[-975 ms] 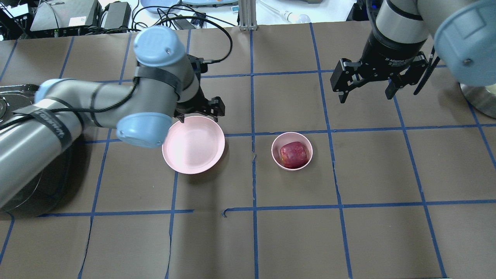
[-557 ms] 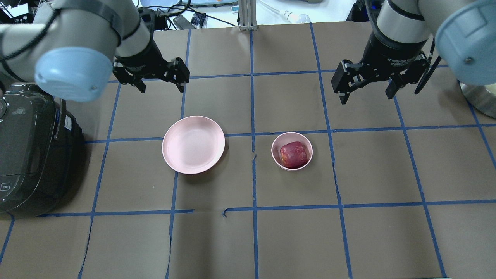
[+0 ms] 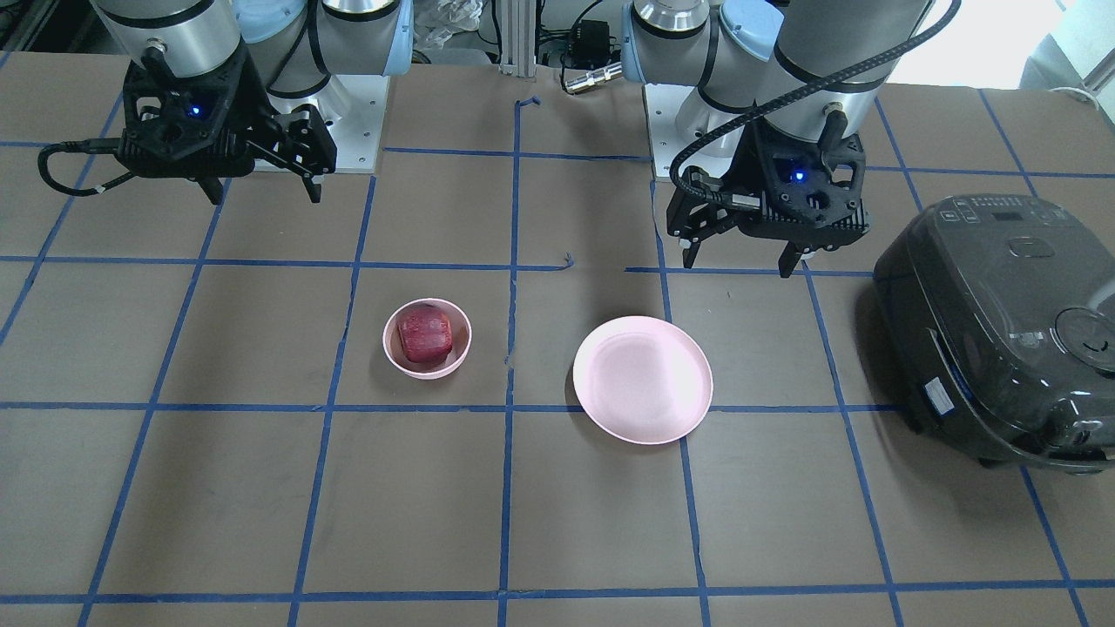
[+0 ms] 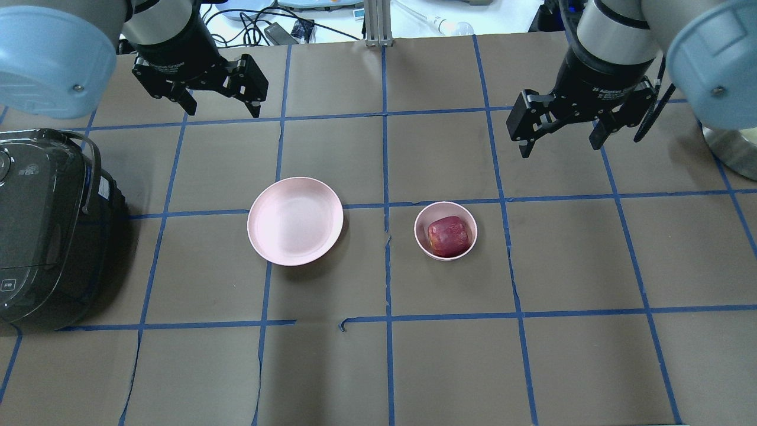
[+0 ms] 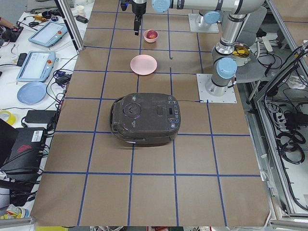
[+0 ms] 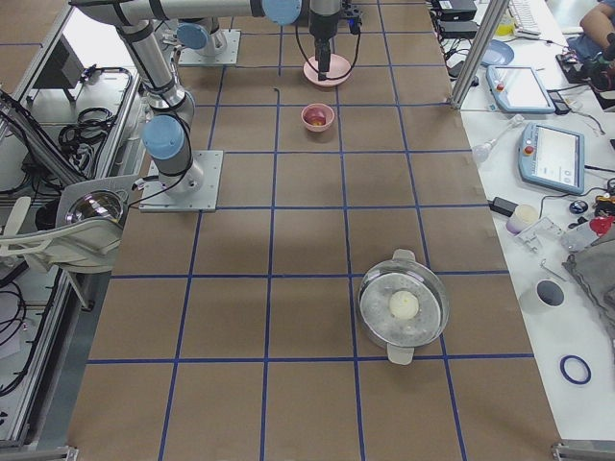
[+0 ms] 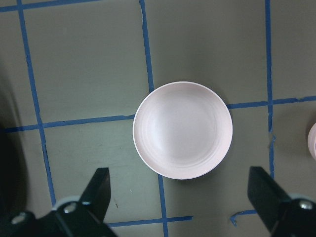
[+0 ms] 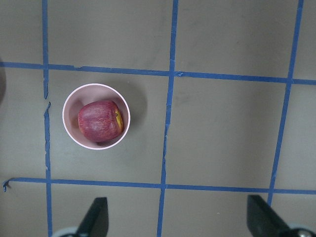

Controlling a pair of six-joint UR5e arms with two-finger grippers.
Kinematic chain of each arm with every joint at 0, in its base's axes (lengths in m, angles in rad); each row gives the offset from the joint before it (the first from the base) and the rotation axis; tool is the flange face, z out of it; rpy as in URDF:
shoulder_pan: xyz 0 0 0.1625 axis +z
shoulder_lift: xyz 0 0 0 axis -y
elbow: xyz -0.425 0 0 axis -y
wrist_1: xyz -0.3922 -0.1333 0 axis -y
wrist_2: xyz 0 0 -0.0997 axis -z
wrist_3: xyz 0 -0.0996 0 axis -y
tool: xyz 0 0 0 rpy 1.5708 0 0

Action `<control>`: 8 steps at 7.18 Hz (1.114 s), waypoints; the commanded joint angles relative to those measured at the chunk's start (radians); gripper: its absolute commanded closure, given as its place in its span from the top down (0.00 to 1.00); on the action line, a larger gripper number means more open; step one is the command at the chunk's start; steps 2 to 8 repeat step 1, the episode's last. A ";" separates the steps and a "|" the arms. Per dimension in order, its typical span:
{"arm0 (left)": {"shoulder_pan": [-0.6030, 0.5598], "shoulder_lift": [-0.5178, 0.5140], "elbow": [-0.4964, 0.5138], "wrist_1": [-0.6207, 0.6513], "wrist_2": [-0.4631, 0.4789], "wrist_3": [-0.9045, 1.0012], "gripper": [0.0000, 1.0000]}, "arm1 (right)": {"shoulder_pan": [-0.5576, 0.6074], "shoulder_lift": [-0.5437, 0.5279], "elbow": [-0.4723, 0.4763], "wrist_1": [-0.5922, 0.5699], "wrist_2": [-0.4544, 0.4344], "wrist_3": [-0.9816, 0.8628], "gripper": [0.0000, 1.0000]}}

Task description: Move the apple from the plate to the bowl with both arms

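Now the apple [image 4: 450,236], dark red, a little blocky and with faint streaks, sits inside the bowl [image 4: 418,236], a small deep dish of smooth pale pink. The plate [image 4: 295,220], wide, shallow and of the same pink, lies bare near it on the brown table [image 4: 378,367]. The left claw [image 4: 223,110] and the right claw [image 4: 558,149] hang above, fingers apart, holding nothing. I judge the transfer finished; the next move asks only to park both arms.

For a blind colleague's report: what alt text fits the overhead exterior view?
A dark red apple sits in a small deep pink bowl, right of a wide shallow pink plate. The left gripper and right gripper hover open beyond them.
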 commanded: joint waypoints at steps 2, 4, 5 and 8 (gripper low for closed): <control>0.008 0.004 -0.005 -0.002 -0.004 0.002 1.00 | 0.001 0.000 0.001 0.003 -0.002 0.000 1.00; 0.008 0.004 -0.005 -0.002 -0.004 0.002 1.00 | 0.001 0.000 0.001 0.003 -0.002 0.000 1.00; 0.008 0.004 -0.005 -0.002 -0.004 0.002 1.00 | 0.001 0.000 0.001 0.003 -0.002 0.000 1.00; 0.008 0.004 -0.005 -0.002 -0.004 0.002 1.00 | 0.001 0.000 0.001 0.003 -0.002 0.000 1.00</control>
